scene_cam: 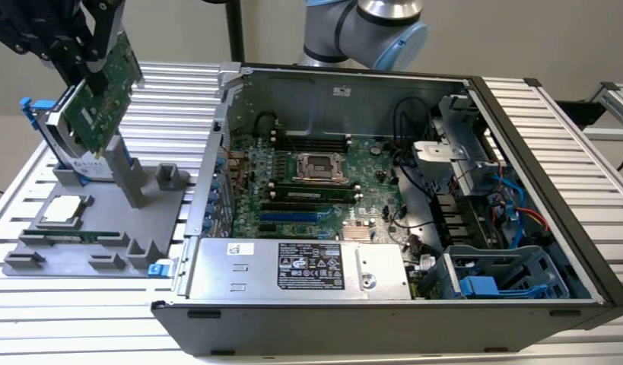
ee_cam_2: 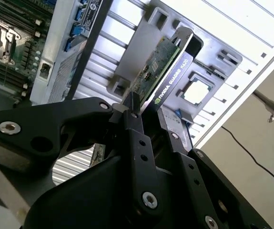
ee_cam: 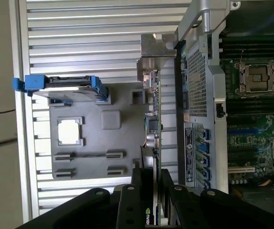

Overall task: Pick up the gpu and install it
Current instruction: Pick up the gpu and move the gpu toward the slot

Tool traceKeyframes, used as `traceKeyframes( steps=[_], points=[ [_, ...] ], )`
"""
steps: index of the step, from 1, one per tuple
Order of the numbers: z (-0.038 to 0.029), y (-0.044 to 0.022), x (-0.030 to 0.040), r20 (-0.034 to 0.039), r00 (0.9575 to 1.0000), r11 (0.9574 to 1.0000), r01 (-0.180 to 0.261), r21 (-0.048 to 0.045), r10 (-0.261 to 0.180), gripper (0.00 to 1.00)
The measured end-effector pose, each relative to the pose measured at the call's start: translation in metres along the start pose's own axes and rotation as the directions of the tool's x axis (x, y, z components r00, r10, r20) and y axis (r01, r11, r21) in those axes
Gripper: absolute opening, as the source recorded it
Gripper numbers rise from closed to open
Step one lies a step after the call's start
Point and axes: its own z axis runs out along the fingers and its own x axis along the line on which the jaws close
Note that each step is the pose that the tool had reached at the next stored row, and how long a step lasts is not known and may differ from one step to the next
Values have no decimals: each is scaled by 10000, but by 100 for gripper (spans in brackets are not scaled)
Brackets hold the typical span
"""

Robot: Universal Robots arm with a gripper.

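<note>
Over grey tray: gpu tilted, green board, black shroud.

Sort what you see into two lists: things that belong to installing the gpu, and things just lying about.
Belongs to the job: the gpu; the gripper, jaws shut on the gpu; the open computer case; its motherboard.

Just lying about: the hard drive with blue rails, the processor chip and the RAM stick, all on the grey tray.

The gripper hung high at the exterior view's left, its black fingers pinched flat on the gpu, the arm's grey-and-blue joint at top centre.
</note>
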Motion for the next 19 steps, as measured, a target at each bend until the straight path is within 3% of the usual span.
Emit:
traceKeyframes(
  steps=[7,19],
  points=[
    [-1,1,-11,2,10000,10000,0,2,0,0],
    [6,10,-155,3,10000,10000,0,1,0,0]
  ],
)
